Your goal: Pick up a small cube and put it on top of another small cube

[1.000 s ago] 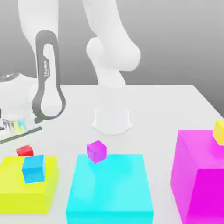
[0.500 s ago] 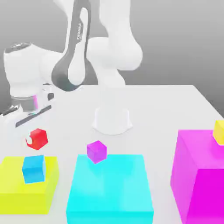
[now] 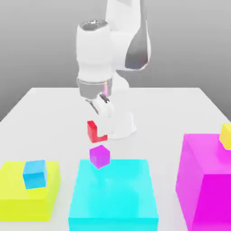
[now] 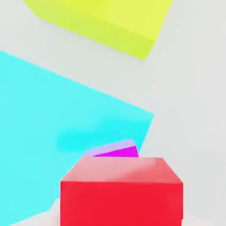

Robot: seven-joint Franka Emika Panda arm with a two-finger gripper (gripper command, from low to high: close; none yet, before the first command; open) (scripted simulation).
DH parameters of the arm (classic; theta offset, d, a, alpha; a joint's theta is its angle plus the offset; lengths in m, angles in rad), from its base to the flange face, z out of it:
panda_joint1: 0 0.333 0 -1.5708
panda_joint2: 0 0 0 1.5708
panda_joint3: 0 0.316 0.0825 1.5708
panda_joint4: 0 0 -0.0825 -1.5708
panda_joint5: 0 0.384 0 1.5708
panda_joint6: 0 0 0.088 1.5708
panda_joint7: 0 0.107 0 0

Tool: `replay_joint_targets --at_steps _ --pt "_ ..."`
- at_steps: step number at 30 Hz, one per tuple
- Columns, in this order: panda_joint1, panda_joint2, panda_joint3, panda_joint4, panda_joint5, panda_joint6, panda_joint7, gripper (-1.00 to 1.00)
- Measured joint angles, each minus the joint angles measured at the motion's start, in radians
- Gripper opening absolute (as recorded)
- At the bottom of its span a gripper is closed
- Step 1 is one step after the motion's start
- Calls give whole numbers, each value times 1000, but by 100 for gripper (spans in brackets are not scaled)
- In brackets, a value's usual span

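Red small cube [image 3: 95, 131] pinched between the fingers [image 3: 104, 107], held in the air just above the purple cube [image 3: 99, 156], which sits at the cyan block's [image 3: 113, 194] far edge.

Exterior view facing the arm's base [image 3: 115, 124] across the table [image 3: 54, 117], hand view looking down close, both sharing the cyan block [image 3: 113, 191].

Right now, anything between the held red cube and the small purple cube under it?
Nothing: exterior view shows bare gap between red cube and purple cube.
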Motion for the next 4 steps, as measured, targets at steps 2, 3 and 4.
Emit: replay_joint_targets --at_steps 2,3,4 --pt "-1 60 4 -11 0 72 1 100" --pt "-1 60 4 -11 1 72 1 100" --pt "-1 60 4 -11 1 72 1 100"
